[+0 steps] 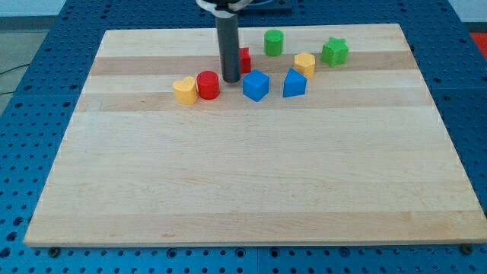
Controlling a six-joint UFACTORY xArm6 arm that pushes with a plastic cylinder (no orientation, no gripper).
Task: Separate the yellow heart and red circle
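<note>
The yellow heart (183, 90) lies on the wooden board, touching the red circle (208, 84) on its right. My tip (231, 79) stands just right of the red circle, a small gap apart, and left of the blue cube (256, 85). The rod partly hides another red block (244, 59) behind it.
A second blue block (294, 83) lies right of the blue cube. A yellow block (305, 64), a green cylinder (273, 42) and a green star (334, 51) sit toward the view's top right. The board (243, 175) rests on a blue perforated table.
</note>
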